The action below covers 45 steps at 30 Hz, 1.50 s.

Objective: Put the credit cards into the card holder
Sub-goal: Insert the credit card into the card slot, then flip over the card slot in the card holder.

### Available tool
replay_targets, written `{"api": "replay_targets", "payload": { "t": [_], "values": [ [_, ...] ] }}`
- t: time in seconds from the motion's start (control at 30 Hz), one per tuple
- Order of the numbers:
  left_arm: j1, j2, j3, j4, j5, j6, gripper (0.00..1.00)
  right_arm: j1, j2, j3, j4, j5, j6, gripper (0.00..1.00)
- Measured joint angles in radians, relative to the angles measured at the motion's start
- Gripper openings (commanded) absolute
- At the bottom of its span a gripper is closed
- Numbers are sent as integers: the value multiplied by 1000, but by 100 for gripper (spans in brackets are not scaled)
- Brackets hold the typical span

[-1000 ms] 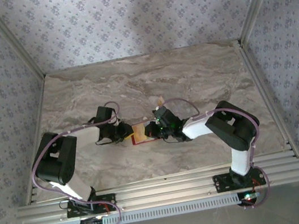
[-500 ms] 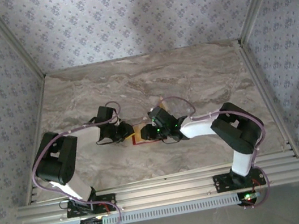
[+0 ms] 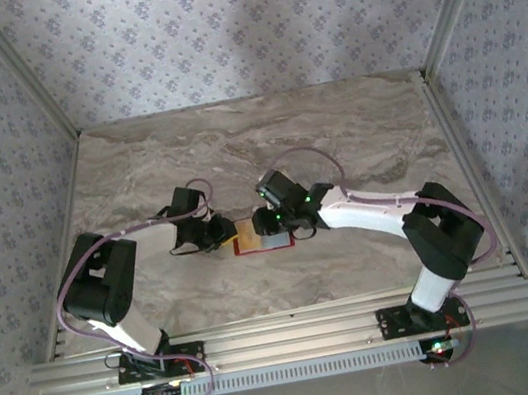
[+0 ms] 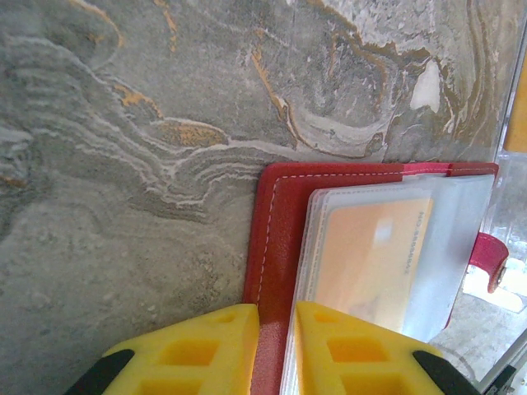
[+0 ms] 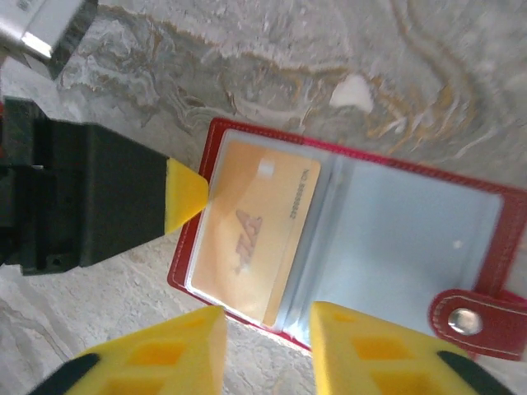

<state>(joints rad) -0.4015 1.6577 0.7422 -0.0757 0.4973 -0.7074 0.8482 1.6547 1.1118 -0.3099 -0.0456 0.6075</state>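
The red card holder (image 5: pixel 486 333) lies open on the marble table, clear sleeves up, its snap strap (image 5: pixel 466 321) at the right. A tan-yellow credit card (image 5: pixel 251 226) sits in the left sleeve, and shows through the plastic in the left wrist view (image 4: pixel 370 255). My left gripper (image 4: pixel 276 350) is shut on the holder's red cover edge (image 4: pixel 276 247); one of its yellow fingertips (image 5: pixel 185 193) shows at the holder's left side. My right gripper (image 5: pixel 268 346) hangs open just above the holder's near edge, with nothing between its fingers. From above, both grippers, left (image 3: pixel 227 234) and right (image 3: pixel 274 224), meet over the holder (image 3: pixel 262 248).
The marble tabletop (image 3: pixel 354 132) stretches wide behind and to both sides of the holder. Patterned walls enclose it at the back and sides. An aluminium rail (image 3: pixel 287 335) runs along the near edge by the arm bases.
My right arm has lifted over the holder and its jaws have gone from shut to open. The left gripper has kept its grip and place.
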Motion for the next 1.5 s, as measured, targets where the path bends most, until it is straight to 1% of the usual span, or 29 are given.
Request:
{"api": "replay_targets", "payload": {
  "t": [0.07, 0.2, 0.33, 0.53, 0.7, 0.97, 1.5],
  "values": [
    [0, 0, 0, 0, 0, 0, 21, -6, 17, 74, -71, 33, -42, 26],
    [0, 0, 0, 0, 0, 0, 21, -16, 89, 187, -162, 81, -119, 26],
    [0, 0, 0, 0, 0, 0, 21, -21, 159, 220, -236, 108, -162, 28],
    [0, 0, 0, 0, 0, 0, 21, -21, 229, 223, -301, 138, -188, 32],
    [0, 0, 0, 0, 0, 0, 21, -24, 251, 229, -308, 157, -198, 36],
    [1, 0, 0, 0, 1, 0, 21, -36, 290, 237, -305, 174, -218, 36],
    [1, 0, 0, 0, 1, 0, 21, -52, 293, 251, -265, 188, -243, 35]
  ]
}}
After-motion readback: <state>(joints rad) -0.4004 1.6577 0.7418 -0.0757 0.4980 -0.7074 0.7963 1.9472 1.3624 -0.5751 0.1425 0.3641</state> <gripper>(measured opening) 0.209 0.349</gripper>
